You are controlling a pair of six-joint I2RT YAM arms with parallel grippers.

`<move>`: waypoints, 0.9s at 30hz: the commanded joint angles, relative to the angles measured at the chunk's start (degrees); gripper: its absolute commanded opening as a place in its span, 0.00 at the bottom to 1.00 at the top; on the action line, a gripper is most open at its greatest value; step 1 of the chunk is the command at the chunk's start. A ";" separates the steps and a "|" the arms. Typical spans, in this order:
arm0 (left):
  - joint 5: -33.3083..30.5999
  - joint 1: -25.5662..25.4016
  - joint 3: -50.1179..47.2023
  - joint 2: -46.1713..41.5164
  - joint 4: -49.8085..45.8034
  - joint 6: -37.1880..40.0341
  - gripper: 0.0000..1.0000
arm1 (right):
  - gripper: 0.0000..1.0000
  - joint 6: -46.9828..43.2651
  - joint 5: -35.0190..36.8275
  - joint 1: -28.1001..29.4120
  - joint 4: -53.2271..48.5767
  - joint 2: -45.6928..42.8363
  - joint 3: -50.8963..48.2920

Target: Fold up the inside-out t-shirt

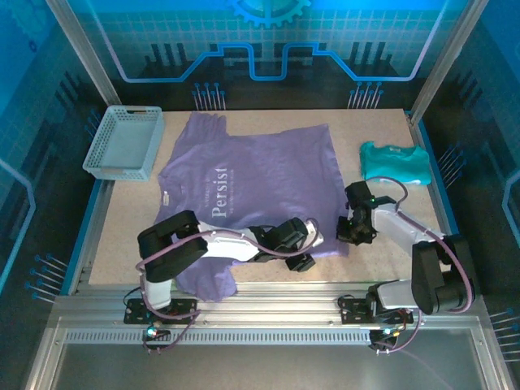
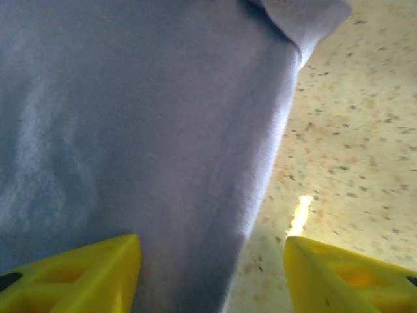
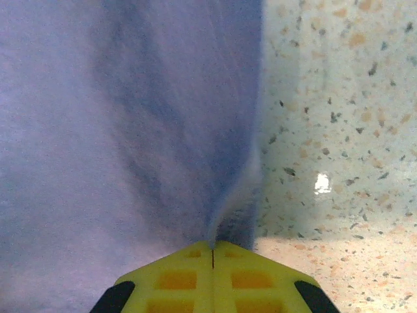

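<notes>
The inside-out t-shirt (image 1: 260,179) is lavender with pale lettering and lies spread flat across the table, its hem toward the near right. My left gripper (image 1: 302,258) sits low at the shirt's near edge. In the left wrist view it is open (image 2: 212,277), one yellow finger over the cloth (image 2: 143,130) and the other over bare table. My right gripper (image 1: 354,234) is at the shirt's near right corner. Its yellow jaws are shut (image 3: 213,248) on a pinched ridge of the purple cloth (image 3: 130,130).
A grey mesh basket (image 1: 123,142) stands at the back left corner. A small teal garment (image 1: 396,161) lies at the right, behind my right arm. Speckled table (image 1: 374,122) shows around the shirt, and a metal rail runs along the near edge.
</notes>
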 commanded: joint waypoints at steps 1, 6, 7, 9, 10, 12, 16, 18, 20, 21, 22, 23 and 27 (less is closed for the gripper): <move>-4.33 -0.97 1.21 2.50 2.48 6.19 0.54 | 0.05 -3.08 -4.17 -1.35 -0.91 -0.70 3.44; -4.88 -0.73 -0.74 3.31 7.01 4.20 0.16 | 0.03 -5.09 -6.92 -1.55 -0.28 2.53 8.32; -3.83 -0.53 -1.16 3.02 7.81 3.31 0.08 | 0.03 -5.56 -7.37 -1.53 -0.07 4.10 9.82; -0.66 0.12 -2.35 1.83 9.82 0.40 0.00 | 0.03 -6.92 -7.10 -1.62 0.38 8.83 14.96; 1.34 0.66 -3.02 1.15 11.13 -1.13 0.00 | 0.03 -7.44 -6.75 -1.89 0.41 11.45 17.36; 6.78 2.85 -4.65 -0.44 14.18 -6.39 0.00 | 0.05 -9.12 -6.93 -2.61 -0.41 17.80 23.63; 14.83 7.39 -6.19 -0.50 19.67 -16.22 0.00 | 0.22 -11.69 -2.71 -2.68 -4.53 22.44 31.02; 16.68 8.50 -6.36 -0.15 20.78 -18.66 0.00 | 0.34 -12.63 0.02 -1.83 -4.45 17.95 27.94; 17.68 9.06 -6.63 0.06 21.69 -19.83 0.00 | 0.45 -13.18 1.34 -1.06 -3.97 12.27 23.00; 18.22 9.25 -6.57 0.23 21.96 -20.25 0.00 | 0.49 -13.14 1.42 -0.58 -3.76 9.24 20.27; 18.67 9.42 -6.63 0.41 22.04 -20.67 0.00 | 0.51 -13.20 1.17 0.03 -3.63 7.01 18.03; 19.25 9.56 -6.53 0.62 22.16 -21.00 0.00 | 0.54 -13.12 1.31 1.11 -3.59 4.35 15.63; 20.46 10.18 -6.85 0.53 22.46 -21.97 0.00 | 0.60 -9.67 4.98 5.19 -5.63 -0.37 10.66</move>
